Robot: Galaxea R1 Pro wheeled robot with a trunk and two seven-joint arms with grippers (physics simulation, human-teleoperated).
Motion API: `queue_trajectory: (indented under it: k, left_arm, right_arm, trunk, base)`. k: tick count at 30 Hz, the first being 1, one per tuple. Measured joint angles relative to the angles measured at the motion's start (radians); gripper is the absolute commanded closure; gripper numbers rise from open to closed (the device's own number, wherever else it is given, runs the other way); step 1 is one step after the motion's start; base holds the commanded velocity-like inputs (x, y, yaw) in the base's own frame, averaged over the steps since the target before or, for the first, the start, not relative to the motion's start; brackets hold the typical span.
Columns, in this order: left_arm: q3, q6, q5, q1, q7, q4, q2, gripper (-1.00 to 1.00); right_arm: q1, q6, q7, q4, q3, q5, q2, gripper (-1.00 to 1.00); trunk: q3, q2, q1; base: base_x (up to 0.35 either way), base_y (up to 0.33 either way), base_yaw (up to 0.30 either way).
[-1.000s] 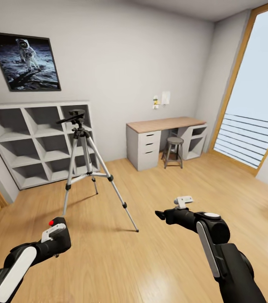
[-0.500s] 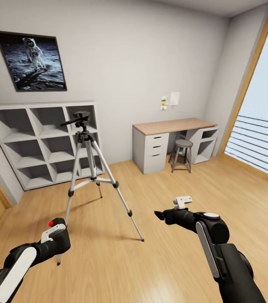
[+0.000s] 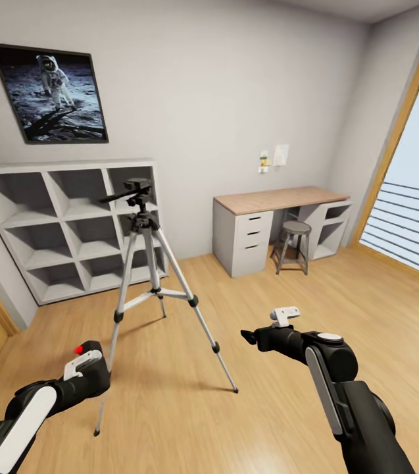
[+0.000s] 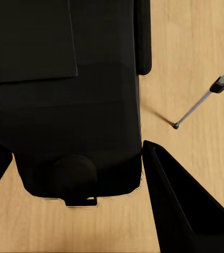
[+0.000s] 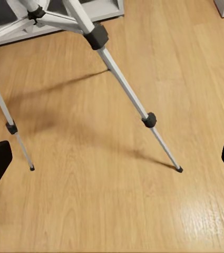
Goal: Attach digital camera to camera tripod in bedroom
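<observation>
Head view showed the tripod (image 3: 148,263) standing ahead-left, near the shelves (image 3: 58,224). The left gripper (image 4: 72,158) clamped the camera (image 4: 64,105); the right gripper (image 5: 112,158) was spread wide, empty. Approach seemed underway; next, the camera would need raising onto the tripod's head.

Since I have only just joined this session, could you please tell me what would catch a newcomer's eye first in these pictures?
The tall silver-legged camera tripod with a black pan head stands mid-room on the light wood plank floor, in front of the white cube shelves. Above the shelves hangs a dark-framed astronaut photograph on the pale grey wall. In the left wrist view a boxy black object, apparently the digital camera, sits between the left claw's fingers; the right claw is open above the floor.
</observation>
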Motion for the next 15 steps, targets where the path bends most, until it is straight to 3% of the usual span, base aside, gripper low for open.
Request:
queue_trajectory:
  k: [9,15]
  left_arm:
    - [0.001,0.000,0.002,0.000,-0.002,-0.001,0.000,1.00]
    - [0.000,0.000,-0.001,0.000,0.000,-0.001,0.000,1.00]
  right_arm:
    - [0.000,-0.001,0.000,0.000,0.001,0.000,0.001,-1.00]
    - [0.000,-0.002,0.000,0.000,0.000,0.001,0.000,-1.00]
  trunk:
    - [0.000,0.000,0.000]
    - [0.000,0.000,0.000]
  base:
    - [0.032,0.305,0.000]
    - [0.005,0.130,0.000]
